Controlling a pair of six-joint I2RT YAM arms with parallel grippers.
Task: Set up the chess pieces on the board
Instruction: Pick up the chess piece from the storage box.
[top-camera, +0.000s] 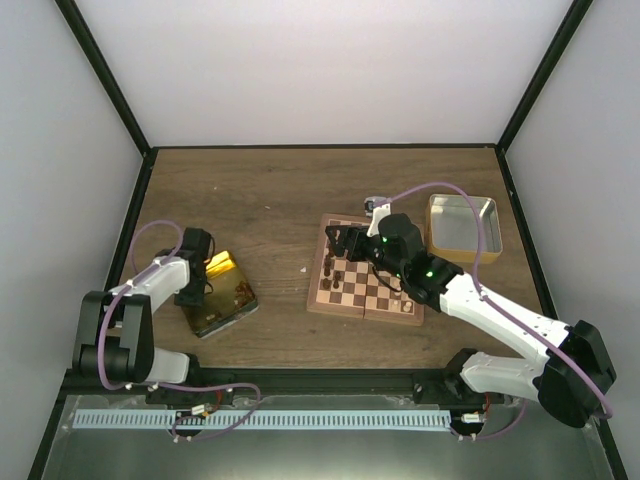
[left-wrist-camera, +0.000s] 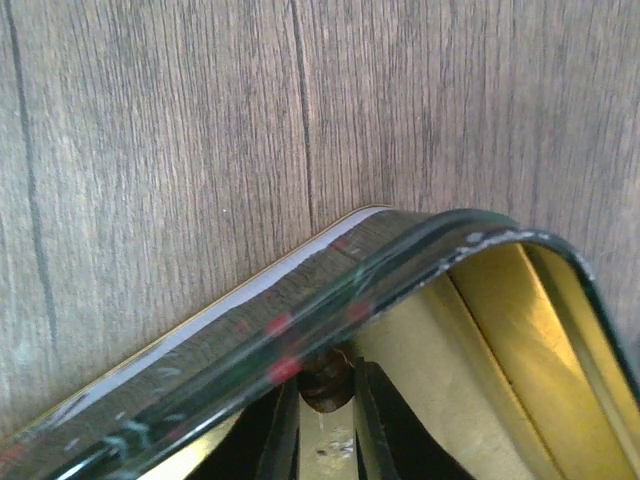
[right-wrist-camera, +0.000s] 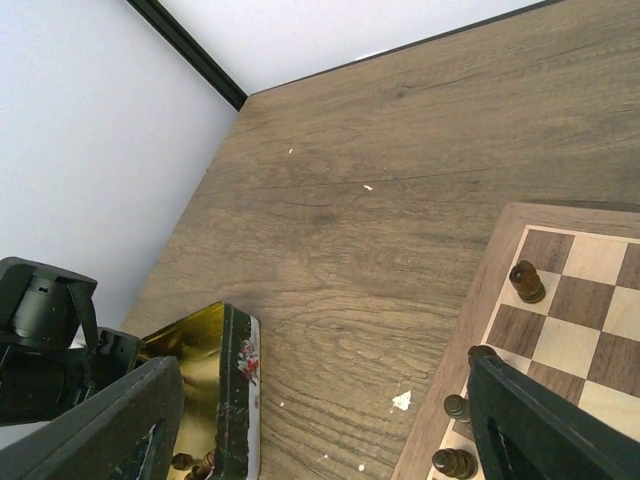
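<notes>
Chess pieces (right-wrist-camera: 527, 281) partly stand on the board (right-wrist-camera: 590, 255) below the wide-open, empty right pincer (right-wrist-camera: 320, 430). Left pincer (left-wrist-camera: 325, 395), inside the gold tin (right-wrist-camera: 238, 380), grips a dark piece (left-wrist-camera: 322, 372) between its tips; next it should lift over the rim.

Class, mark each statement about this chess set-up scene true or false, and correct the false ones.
1. The left gripper reaches into the gold tin. True.
2. The right gripper is clamped on a pawn. False: its jaws stand wide open and empty.
3. On the board stand dark chess pieces. True.
4. The silver tin lies left of the board. False: it lies by the board's far right corner.
5. The left gripper pinches a dark piece. True.
</notes>
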